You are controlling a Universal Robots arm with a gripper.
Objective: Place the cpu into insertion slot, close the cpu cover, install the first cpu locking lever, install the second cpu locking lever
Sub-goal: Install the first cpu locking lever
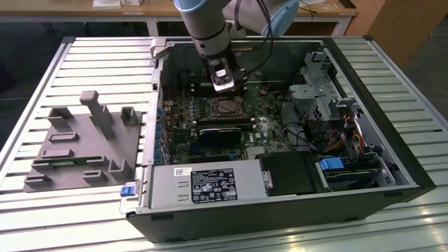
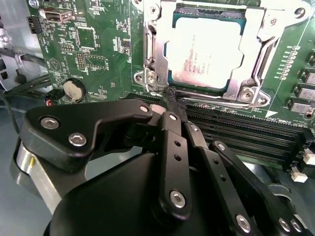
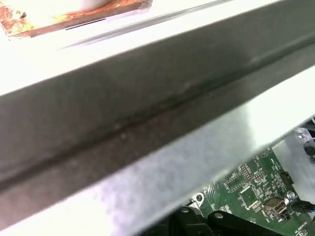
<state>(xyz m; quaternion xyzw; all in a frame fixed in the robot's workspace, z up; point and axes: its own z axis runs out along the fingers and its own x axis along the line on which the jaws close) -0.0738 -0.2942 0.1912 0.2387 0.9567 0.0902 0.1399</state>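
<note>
The cpu (image 2: pixel 204 54), a pale silver square chip, lies flat in the insertion slot (image 2: pixel 158 25) on the green motherboard. The cpu cover (image 2: pixel 262 55), a silver frame with a square window, is down around the chip. A thin locking lever (image 2: pixel 147 56) runs along one side of the frame. My gripper (image 2: pixel 173 101) is shut, its black fingers (image 2: pixel 170 130) meeting just off a corner of the socket, close above the board. In the exterior view the gripper (image 1: pixel 227 90) hangs inside the open computer case, right over the insertion slot (image 1: pixel 225 107).
Memory slots (image 2: pixel 236 132) run beside the socket, and a coin battery (image 2: pixel 74 90) sits on the board. A grey power supply box (image 1: pixel 203 186), a drive cage (image 1: pixel 318 97) with cables and the case wall (image 3: pixel 147 113) hem in the arm. A grey fixture plate (image 1: pixel 84 147) lies outside.
</note>
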